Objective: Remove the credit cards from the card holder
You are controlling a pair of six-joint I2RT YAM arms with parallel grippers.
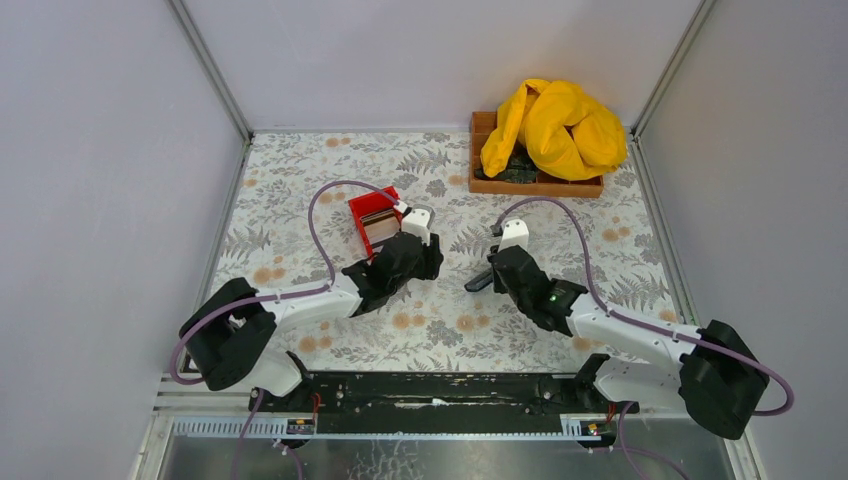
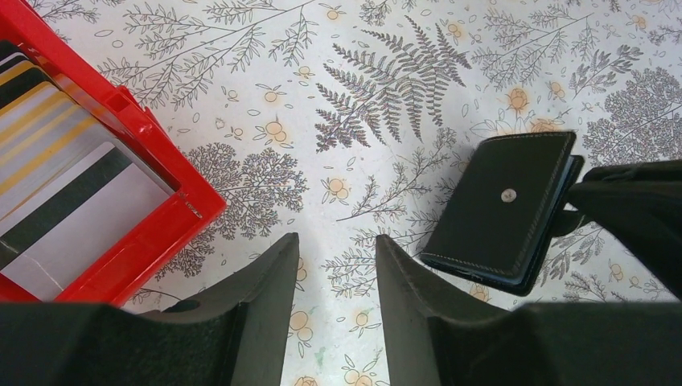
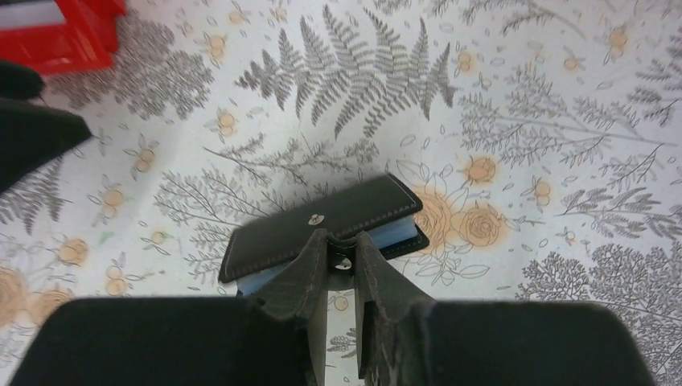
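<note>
Grip comes first: right hand [image 3: 342, 245] is closed on the card holder's [image 3: 310, 225] edge, mid-surface [image 3: 499, 96]; open the flap gently. Left hand [image 2: 336, 241] hovers half open and empty. Beyond, cards [image 2: 64, 185] fill the red bin [image 2: 173, 173].

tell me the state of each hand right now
left hand: open, holding nothing
right hand: closed on the edge of the holder
</note>
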